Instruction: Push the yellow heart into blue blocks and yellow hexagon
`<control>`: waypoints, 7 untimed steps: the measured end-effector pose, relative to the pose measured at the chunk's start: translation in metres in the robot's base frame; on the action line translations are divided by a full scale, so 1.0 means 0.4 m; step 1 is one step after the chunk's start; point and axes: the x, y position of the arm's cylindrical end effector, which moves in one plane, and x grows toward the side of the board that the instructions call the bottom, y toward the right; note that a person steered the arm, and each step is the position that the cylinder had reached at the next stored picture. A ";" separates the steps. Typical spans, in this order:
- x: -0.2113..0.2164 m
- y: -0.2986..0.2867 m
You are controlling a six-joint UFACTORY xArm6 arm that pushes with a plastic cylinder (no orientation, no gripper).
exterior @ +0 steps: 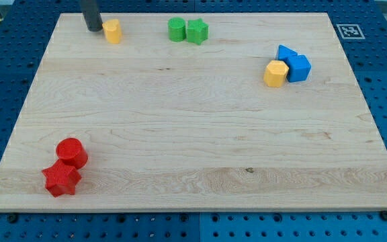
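The yellow heart point(113, 31) lies near the board's top left edge. My tip point(93, 29) stands just left of it, close to touching. The yellow hexagon point(275, 73) sits at the view's right, touching two blue blocks: a blue cube-like block point(299, 68) on its right and another blue block point(285, 52) just behind. A wide stretch of wooden board point(193, 134) separates the heart from that cluster.
A green cylinder point(177, 29) and a green star point(197, 31) sit together at the top centre, between the heart and the blue cluster. A red cylinder point(72, 152) and a red star point(61, 179) sit at the bottom left.
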 end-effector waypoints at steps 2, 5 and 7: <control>0.070 0.061; 0.038 0.148; 0.051 0.229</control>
